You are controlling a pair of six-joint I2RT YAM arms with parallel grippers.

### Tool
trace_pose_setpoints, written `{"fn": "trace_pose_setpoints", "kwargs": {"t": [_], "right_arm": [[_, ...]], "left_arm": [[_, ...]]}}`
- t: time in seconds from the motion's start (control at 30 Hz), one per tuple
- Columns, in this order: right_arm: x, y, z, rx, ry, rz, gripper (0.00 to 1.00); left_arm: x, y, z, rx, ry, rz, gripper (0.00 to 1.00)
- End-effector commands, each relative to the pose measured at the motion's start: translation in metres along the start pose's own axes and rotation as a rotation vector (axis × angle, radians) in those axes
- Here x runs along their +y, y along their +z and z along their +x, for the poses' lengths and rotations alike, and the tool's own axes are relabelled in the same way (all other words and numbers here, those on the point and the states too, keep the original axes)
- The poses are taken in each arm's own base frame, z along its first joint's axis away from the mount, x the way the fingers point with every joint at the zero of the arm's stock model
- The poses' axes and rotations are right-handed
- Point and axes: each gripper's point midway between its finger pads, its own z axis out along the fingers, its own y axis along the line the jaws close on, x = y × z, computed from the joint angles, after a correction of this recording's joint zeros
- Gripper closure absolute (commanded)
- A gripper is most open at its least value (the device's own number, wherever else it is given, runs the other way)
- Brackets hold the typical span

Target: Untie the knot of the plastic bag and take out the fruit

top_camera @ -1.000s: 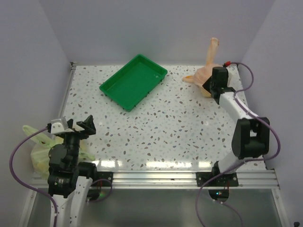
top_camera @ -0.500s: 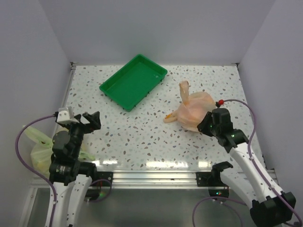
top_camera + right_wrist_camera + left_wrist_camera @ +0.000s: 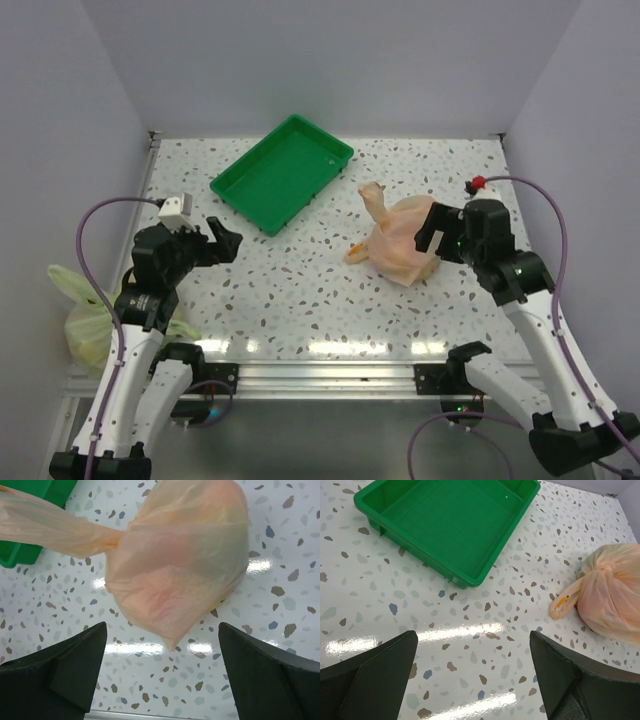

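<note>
Fingers of the right gripper (image 3: 160, 680) stand wide apart and empty, with the plastic bag (image 3: 185, 560) just ahead of them. Its knot (image 3: 112, 537) trails off ahead-left toward the green tray (image 3: 282, 172). The left gripper (image 3: 475, 680), also spread wide and empty, hovers well apart from the bag.

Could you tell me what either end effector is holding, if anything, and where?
Nothing: left end effector and right end effector are open; the plastic bag lies free.

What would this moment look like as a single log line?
left tool: open, empty | right tool: open, facing plastic bag | knot: tied | green tray: empty
</note>
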Motion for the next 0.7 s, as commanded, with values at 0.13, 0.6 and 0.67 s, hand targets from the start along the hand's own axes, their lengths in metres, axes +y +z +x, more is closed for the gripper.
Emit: {"fn": "trace_pose_setpoints", "kwargs": {"t": [0.13,0.6,0.67], "right_arm": [[0.044,0.022,-0.025,0.04,-0.265,0.046,0.01],[0.078,0.113,0.0,0.094,-0.498,0.44,0.01],[0.077,0.132,0.009,0.115,-0.521,0.484,0.02]], "left_arm": [[-0.008,0.004,0.003,0.017,0.112,0.082,0.0],[-0.009,0.003,0.018,-0.017,0.129,0.125,0.0],[-0.01,0.002,0.018,-0.022,0.133,0.129,0.0]]}}
